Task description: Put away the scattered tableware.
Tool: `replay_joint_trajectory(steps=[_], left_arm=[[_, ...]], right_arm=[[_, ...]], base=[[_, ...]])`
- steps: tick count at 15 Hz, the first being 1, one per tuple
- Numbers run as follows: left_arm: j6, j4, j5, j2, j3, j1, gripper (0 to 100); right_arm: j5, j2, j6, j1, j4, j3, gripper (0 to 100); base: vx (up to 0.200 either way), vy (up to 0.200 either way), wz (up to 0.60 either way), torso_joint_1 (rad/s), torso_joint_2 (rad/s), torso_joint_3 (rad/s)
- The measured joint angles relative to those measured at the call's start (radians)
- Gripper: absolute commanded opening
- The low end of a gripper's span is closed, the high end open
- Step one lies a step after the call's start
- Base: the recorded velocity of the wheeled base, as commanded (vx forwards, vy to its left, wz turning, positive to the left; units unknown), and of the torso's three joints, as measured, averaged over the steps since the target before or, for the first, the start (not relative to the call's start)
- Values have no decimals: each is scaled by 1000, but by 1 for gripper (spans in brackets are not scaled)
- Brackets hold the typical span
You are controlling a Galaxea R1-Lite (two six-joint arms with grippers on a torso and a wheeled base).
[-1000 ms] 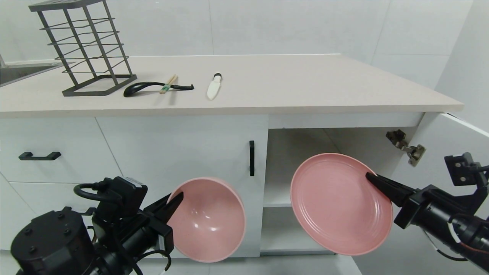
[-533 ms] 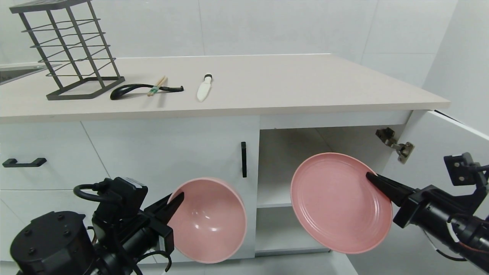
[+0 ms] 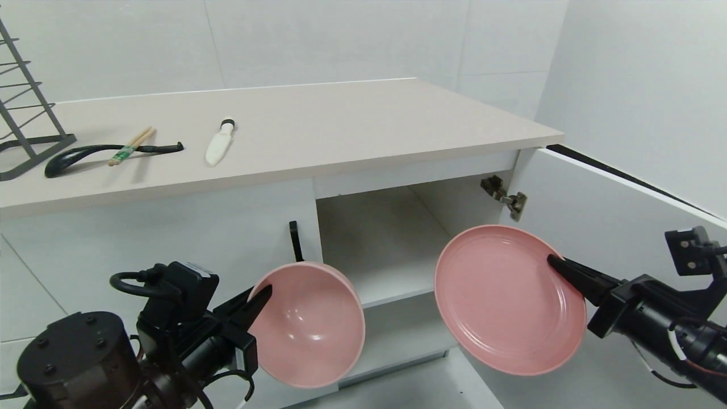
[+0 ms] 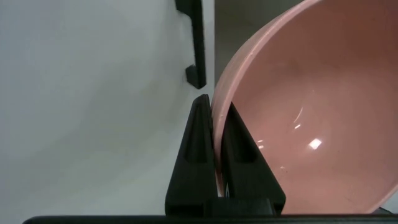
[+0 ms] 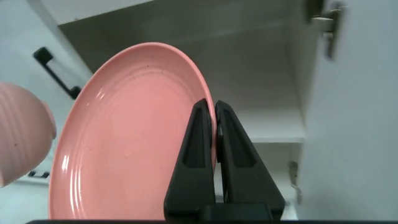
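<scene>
Pink bowl and pink plate before the open cabinet
Left gripper clamps the bowl's rim, right gripper the plate's rim

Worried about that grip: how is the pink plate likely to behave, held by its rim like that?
The pink plate looks rigid: it hangs on edge from the right gripper without sagging. Pinched at one rim point only, it may swivel or slip, since its surface looks smooth. It is probably light, perhaps plastic.
</scene>
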Motion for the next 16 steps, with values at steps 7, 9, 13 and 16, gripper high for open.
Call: replay_joint_trajectory(steps=[7,9,13,16], left_arm=[[3,0,3,0,0,-6,0],[3,0,4,-5,0,-28,0],[3,0,21,-7,0,-79,0],[3,0,35,9,0,-83,0]], right_arm=[[-25,6,-1,41,0,0,0],[-26,23,-1,97,1,0,0],[-75,93,-3,147,0,0,0],[-135,144,-17,153,1,-5,0]], base=[[29,-29,0,0,0,0],[0,0,0,0,0,0],[0,0,0,0,0,0],[0,0,0,0,0,0]])
